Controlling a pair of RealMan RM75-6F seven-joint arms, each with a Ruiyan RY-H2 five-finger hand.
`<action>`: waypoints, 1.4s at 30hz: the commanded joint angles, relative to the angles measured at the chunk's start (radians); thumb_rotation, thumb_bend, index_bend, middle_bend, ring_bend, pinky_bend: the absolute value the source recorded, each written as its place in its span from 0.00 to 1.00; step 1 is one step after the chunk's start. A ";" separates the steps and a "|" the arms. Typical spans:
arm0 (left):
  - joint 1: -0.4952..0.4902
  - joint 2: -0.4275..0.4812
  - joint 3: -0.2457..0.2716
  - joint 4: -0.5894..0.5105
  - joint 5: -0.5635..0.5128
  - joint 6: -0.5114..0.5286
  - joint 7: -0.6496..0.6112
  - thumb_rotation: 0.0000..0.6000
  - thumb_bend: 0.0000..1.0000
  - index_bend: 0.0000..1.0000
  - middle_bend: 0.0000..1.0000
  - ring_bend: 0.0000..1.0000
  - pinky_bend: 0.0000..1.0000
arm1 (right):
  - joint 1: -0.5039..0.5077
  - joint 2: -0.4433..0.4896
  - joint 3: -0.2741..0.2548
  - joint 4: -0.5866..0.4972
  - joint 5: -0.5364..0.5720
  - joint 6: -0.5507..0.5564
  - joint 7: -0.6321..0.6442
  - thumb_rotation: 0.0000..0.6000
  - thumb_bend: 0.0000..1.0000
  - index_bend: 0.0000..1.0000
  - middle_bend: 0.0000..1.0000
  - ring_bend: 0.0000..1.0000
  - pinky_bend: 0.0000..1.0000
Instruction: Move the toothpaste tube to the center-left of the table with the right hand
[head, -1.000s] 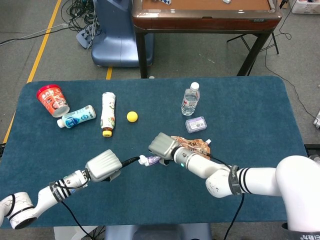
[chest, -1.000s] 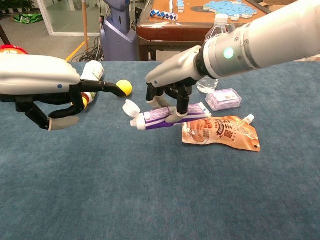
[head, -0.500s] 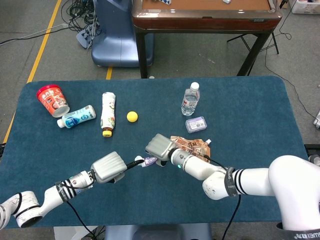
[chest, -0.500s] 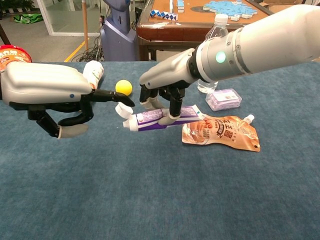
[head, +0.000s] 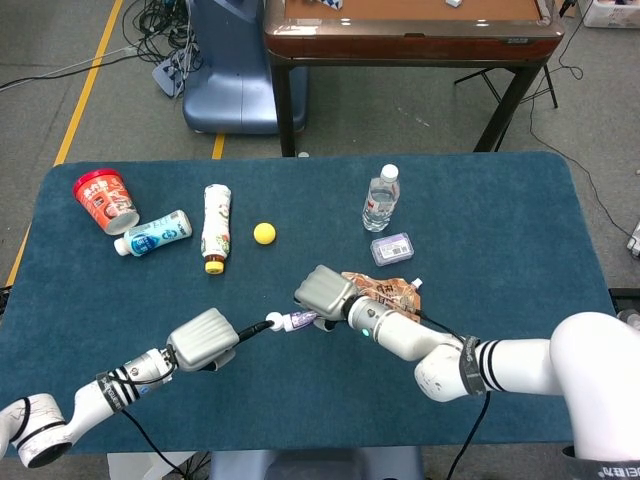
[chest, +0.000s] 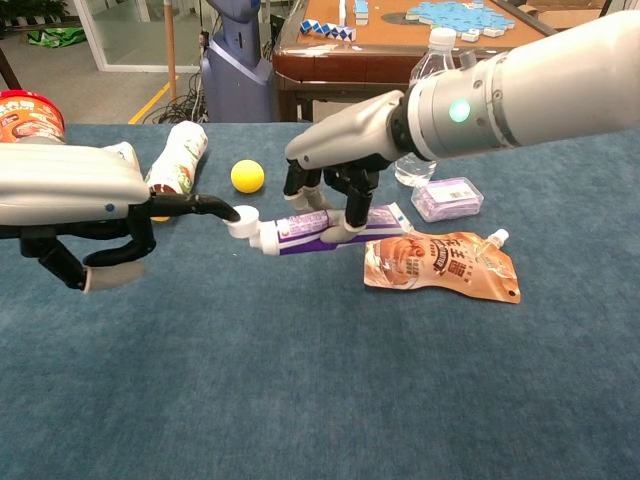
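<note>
**Tube in R hand, not yet at center-left**

Taking the toothpaste tube (chest: 325, 231) as my landmark, nearest first. Closest to me and to the tube's left is my left hand (chest: 75, 205): fingers mostly curled under, one stretched out w/ its tip touching the tube's white cap. It grips nothing as far as I can see.

The tube itself lies roughly level, cap end pointing left, about mid-table and a bit toward the near edge in the head view (head: 298, 320). My right hand (chest: 340, 165) comes down on it from above, fingers closed round the purple body, so I've got hold of it. Can't tell if it's lifted clear of the cloth or dragging on it.

Just right of the tube, partly under its tail end, is the orange snack pouch (chest: 443, 265). Behind that, a small clear box (chest: 446, 197), then the water bottle (head: 381, 199).

Behind the tube and left: yellow ball (chest: 247, 176), a lying bottle w/ yellow cap (head: 215, 228), a blue-white bottle (head: 152, 233) and the red cup (head: 104, 200) furthest left.

My read on progress: grasp done, left finger now pushing the tube's open cap shut. Tube is near centre. Left to do: finish pressing the cap shut, draw the left hand back, set the tube down center-left, let go. Left hand sits in the path, so I'd mind that.
</note>
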 joint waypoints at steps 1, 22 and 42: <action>0.006 0.001 0.004 0.004 -0.006 0.007 -0.007 1.00 0.49 0.03 0.80 0.89 0.96 | -0.013 0.003 0.009 0.001 -0.020 0.008 0.016 1.00 0.75 0.97 0.85 0.74 0.40; 0.094 0.000 -0.005 0.031 -0.085 0.147 -0.094 1.00 0.49 0.02 0.67 0.70 0.87 | -0.114 0.009 0.070 0.004 -0.105 0.079 0.120 1.00 0.75 0.98 0.85 0.75 0.42; 0.280 0.009 -0.098 0.026 -0.216 0.403 -0.640 0.00 0.10 0.00 0.06 0.06 0.23 | -0.258 -0.073 0.137 0.008 -0.290 0.150 0.362 1.00 0.75 0.98 0.85 0.76 0.54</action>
